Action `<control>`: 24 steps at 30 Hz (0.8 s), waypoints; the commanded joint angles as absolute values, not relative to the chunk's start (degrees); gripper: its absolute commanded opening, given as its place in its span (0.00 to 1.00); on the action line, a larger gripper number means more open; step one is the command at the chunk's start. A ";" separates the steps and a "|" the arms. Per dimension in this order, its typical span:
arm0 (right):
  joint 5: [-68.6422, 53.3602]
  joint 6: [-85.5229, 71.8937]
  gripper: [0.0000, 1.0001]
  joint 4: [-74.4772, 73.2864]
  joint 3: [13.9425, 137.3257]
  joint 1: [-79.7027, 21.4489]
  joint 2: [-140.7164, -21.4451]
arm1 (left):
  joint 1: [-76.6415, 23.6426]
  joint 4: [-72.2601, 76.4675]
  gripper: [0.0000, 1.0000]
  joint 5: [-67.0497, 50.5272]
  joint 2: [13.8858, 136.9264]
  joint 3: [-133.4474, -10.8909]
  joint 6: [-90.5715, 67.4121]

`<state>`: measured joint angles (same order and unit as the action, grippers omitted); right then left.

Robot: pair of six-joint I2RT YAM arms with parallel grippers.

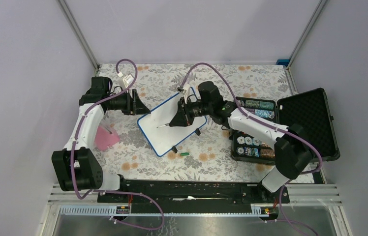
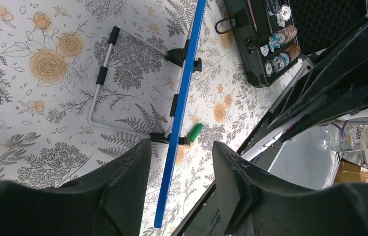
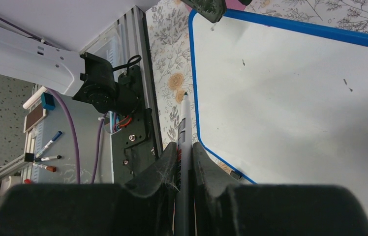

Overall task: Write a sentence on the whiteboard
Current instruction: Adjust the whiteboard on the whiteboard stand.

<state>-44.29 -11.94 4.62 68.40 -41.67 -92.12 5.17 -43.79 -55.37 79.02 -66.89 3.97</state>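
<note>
Left wrist view: the whiteboard [image 2: 182,98] runs edge-on between the half-spread left fingers [image 2: 123,187], gaps either side; the right fingers [image 3: 162,172] pinch a marker [image 3: 184,128] aimed at it.

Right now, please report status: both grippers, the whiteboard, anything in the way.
Left gripper open, jaws either side of whiteboard edge. Right gripper shut on marker, tip over board. Board blank, nothing written. Green cap beside board, not blocking.

The left arm [image 1: 86,124] and right arm [image 1: 256,126] have white link shells, bulky black joints and looping purple cables [image 1: 125,60].
</note>
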 commanded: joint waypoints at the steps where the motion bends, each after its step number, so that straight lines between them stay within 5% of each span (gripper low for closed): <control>1: -41.35 -10.62 0.00 7.03 71.28 -43.29 -92.95 | 5.06 -41.54 0.50 -57.22 78.72 -66.99 4.87; 10: -42.92 -9.03 0.00 3.70 69.69 -41.07 -89.57 | 0.56 -43.33 0.44 -53.75 81.30 -69.00 8.00; 18: -46.49 -9.88 0.00 3.32 67.89 -35.43 -87.11 | -1.67 -46.85 0.10 -52.04 87.15 -75.23 14.36; 24: -48.75 -9.80 0.00 3.25 67.13 -34.76 -86.40 | -2.72 -48.94 0.02 -52.00 90.90 -78.21 19.89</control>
